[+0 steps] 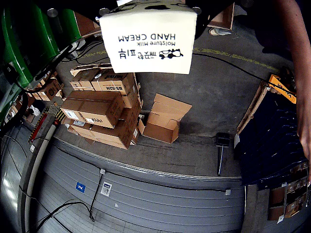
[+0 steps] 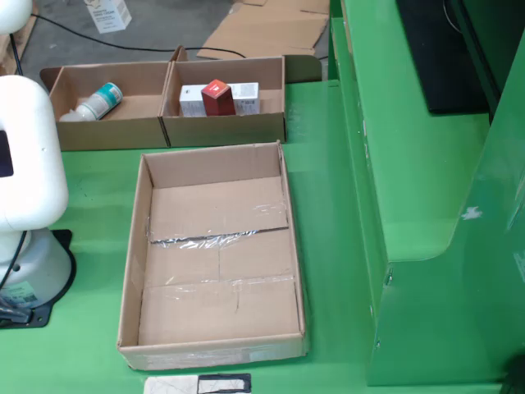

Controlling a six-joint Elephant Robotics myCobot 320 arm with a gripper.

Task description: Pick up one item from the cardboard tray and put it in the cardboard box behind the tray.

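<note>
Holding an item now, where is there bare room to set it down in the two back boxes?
The left box is mostly free: only a white bottle lies at its left end, so its right half is bare. The right box is crowded, with a red carton and white cartons mid-floor. The front tray is bare.

Item: white, rounded plastic robot arm housing (image 2: 25,156), fixed view, far left; stood upright on pale grey domed base (image 2: 37,267); upper links out of frame.
Item: dark gripper (image 1: 156,7), riding view, top edge only; pressed against white hand-cream carton (image 1: 148,39), carried clear of any surface; contact mostly hidden.
</note>
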